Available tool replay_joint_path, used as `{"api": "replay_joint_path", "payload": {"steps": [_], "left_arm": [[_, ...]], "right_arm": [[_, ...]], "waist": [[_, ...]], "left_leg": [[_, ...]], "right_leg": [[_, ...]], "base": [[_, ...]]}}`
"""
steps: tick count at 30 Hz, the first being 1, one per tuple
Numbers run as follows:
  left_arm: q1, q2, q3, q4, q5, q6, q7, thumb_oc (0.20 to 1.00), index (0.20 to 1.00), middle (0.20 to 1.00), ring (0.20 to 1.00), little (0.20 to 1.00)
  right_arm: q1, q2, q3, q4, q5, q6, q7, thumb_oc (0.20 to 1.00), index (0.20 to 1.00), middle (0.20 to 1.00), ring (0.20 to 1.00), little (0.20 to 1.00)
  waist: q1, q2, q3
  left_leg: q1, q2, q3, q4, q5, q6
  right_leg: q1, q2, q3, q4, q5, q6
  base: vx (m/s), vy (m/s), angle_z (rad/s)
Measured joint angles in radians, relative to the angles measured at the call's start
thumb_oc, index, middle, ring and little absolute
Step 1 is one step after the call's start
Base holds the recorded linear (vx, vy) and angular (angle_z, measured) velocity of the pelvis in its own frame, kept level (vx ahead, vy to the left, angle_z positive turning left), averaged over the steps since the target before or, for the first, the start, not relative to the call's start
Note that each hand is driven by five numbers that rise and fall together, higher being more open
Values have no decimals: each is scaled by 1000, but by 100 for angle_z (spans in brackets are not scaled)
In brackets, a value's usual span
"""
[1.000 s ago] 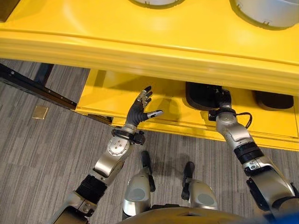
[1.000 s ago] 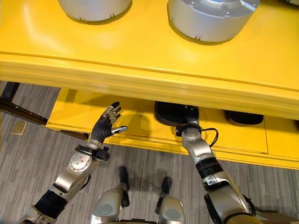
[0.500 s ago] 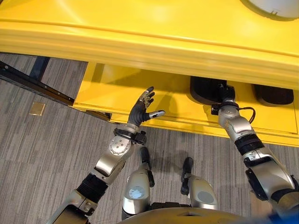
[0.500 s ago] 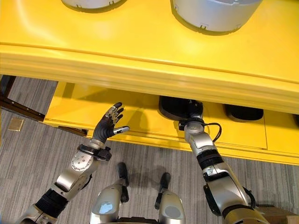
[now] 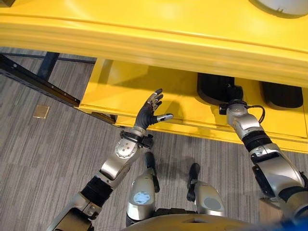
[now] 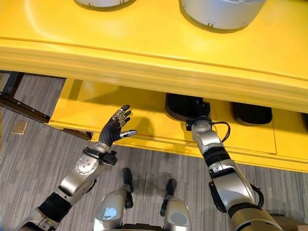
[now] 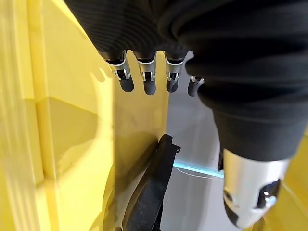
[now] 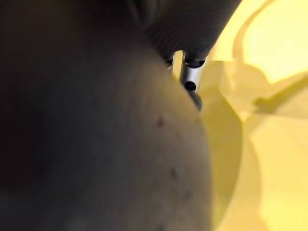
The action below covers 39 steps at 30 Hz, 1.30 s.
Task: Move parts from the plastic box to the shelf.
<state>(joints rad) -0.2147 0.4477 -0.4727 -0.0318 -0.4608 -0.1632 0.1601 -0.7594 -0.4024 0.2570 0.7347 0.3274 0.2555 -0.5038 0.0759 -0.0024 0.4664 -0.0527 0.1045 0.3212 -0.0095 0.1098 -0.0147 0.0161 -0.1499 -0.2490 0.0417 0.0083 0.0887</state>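
A black rounded part (image 5: 211, 88) lies on the lower yellow shelf (image 5: 120, 91), tucked under the upper shelf's front edge (image 5: 144, 41). My right hand (image 5: 234, 95) reaches in to it and rests against its right side; the part's dark body (image 8: 96, 134) looms close in the right wrist view, so the grip is hidden. My left hand (image 5: 147, 115) is raised in front of the lower shelf's lip, open, with fingers (image 7: 147, 79) straight and nothing in it.
A second black part (image 5: 281, 95) lies further right on the lower shelf. Silver-grey round parts (image 6: 221, 12) stand on the upper shelf. A dark frame bar (image 5: 33, 82) runs at the left over grey carpet with a small brass floor plate (image 5: 41, 111).
The whole picture has shifted, so the camera moved. My right hand stays at the black part and my left hand stays raised and open.
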Motion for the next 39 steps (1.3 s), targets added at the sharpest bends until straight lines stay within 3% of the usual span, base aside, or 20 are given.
{"api": "replay_joint_path", "payload": {"steps": [11,16,31,32,33,34,39], "left_arm": [[-18,1,-15,18,-1,-1,1,1000,1000,1000,1000,1000],[-32,1,-43,33,-1,-3,4,1000,1000,1000,1000,1000],[-52,1,-77,35,-1,-38,40,1000,1000,1000,1000,1000],[-52,1,-77,36,-1,-40,42,1000,1000,1000,1000,1000],[-52,1,-77,36,-1,-40,42,1000,1000,1000,1000,1000],[-52,1,-77,36,-1,-40,42,1000,1000,1000,1000,1000],[-57,1,-80,51,-1,-43,42,1000,1000,1000,1000,1000]], "right_arm": [[-86,-10,26,92,-19,1,21,200,200,200,200,200],[-120,-12,29,114,-20,1,24,200,200,200,200,200],[-160,-47,68,159,-38,-1,20,200,200,200,200,200],[-160,-47,69,160,-38,-1,20,300,300,300,300,300],[-161,-47,69,166,-38,-1,19,586,586,586,586,586],[-163,-47,69,173,-38,-2,19,1000,1000,1000,1000,1000],[-186,-47,71,189,-38,-7,16,1000,1000,1000,1000,1000]], "waist": [[0,8,2],[5,35,16],[23,38,18],[23,38,18],[23,38,18],[23,37,18],[22,37,18]], "left_leg": [[-2,2,-1,10,-1,-1],[-6,1,-4,10,-1,-1],[-9,1,-4,10,-1,-1],[-8,1,-4,10,-1,-1],[-8,1,-4,10,-1,-1],[-9,1,-4,10,-1,-1],[-9,1,-3,10,-1,-1]], "right_leg": [[1,-1,-1,3,0,0],[-2,-3,-8,5,-1,-1],[-7,-4,-9,8,-4,-4],[-7,-4,-9,8,-4,-4],[-7,-4,-9,8,-4,-4],[-7,-4,-9,9,-4,-4],[-8,-4,-9,9,-4,-4]], "base": [[0,0,0],[0,0,0],[0,0,0],[0,0,0],[0,0,0],[0,0,0],[0,0,0]]}}
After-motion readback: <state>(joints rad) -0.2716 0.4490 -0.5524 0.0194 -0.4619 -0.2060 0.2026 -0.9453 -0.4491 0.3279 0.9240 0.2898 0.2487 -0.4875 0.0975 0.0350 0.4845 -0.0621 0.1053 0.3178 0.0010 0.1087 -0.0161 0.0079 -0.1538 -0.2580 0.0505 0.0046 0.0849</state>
